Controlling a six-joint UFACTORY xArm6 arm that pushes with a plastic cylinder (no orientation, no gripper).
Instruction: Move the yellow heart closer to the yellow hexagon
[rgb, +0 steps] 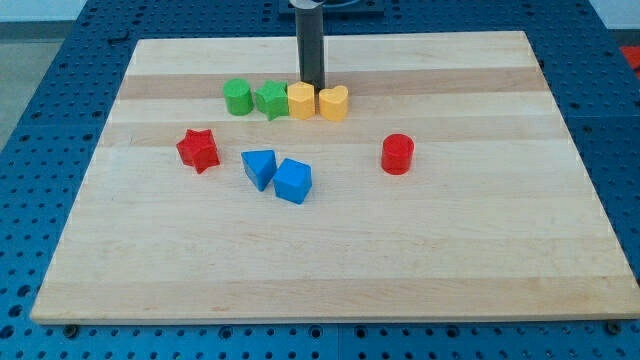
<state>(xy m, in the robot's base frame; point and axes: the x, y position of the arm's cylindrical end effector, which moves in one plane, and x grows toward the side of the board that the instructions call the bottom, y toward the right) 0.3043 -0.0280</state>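
Here my tip (313, 86) sits behind close-set yellow heart (333, 103), yellow hexagon (301, 101); seemingly.

1. top row: green cylinder (237, 97), green star (270, 99), yellow hexagon (301, 101), yellow heart (333, 103) set close together; my tip (313, 85) just behind
2. red star (198, 149), blue blocks (277, 174), red cylinder (397, 154) dot the middle; open board (330, 270) below

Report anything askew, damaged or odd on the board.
Nothing stands out. The yellow heart sits beside the yellow hexagon, ending a neat row with two green blocks. My tip is just behind them.
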